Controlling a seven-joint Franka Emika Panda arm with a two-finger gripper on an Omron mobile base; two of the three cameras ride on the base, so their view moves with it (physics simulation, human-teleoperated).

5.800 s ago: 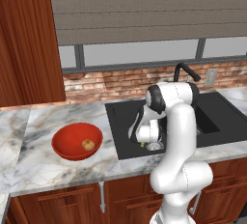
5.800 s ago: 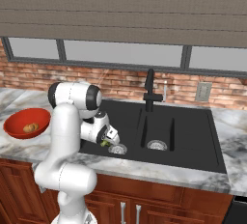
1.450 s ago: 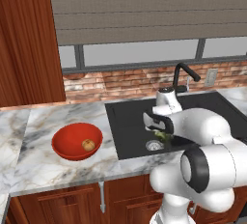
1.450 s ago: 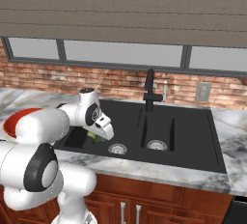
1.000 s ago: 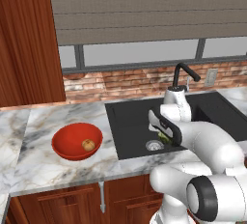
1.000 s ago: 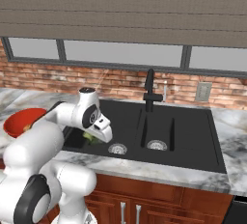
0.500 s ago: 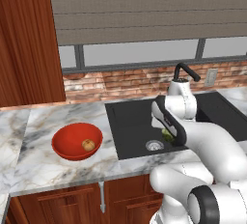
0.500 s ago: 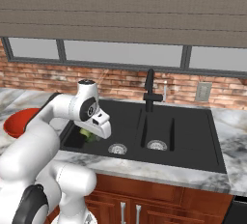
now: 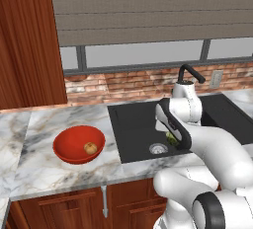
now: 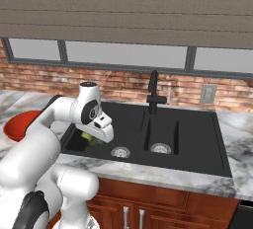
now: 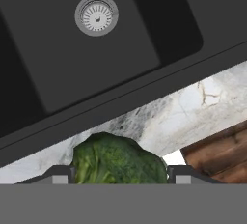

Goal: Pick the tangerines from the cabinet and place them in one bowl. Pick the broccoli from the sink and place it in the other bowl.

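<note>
Marble counter [image 9: 44, 169] flanks the black sink [image 10: 197, 139]. My gripper [image 11: 118, 175] has its jaws clamped on the broccoli [image 11: 117, 162], lifted above the basin's front edge. I'd carry it level and high, clearing the rim, avoiding the red bowl [image 9: 79, 145] already holding a small brown item [image 9: 90, 148].

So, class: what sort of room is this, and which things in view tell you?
A rendered kitchen: a black double-basin sink with a faucet set in a marble counter, wood cabinets below, brick backsplash.
</note>
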